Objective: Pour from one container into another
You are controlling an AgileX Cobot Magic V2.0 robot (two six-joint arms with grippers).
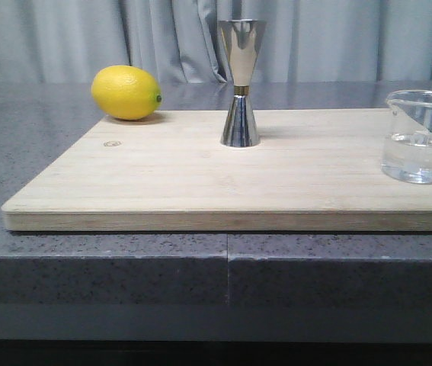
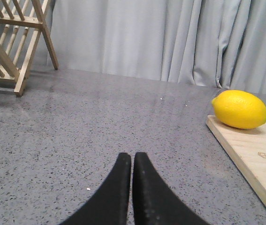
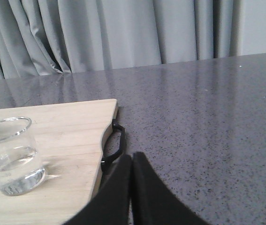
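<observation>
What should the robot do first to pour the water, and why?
Probably open the right gripper and move it toward the beaker. Its fingers are pressed together and hold nothing, off the board's edge, while the beaker stands untouched with clear liquid inside. The jigger waits upright mid-board, and the beaker sits on the right arm's side.
</observation>
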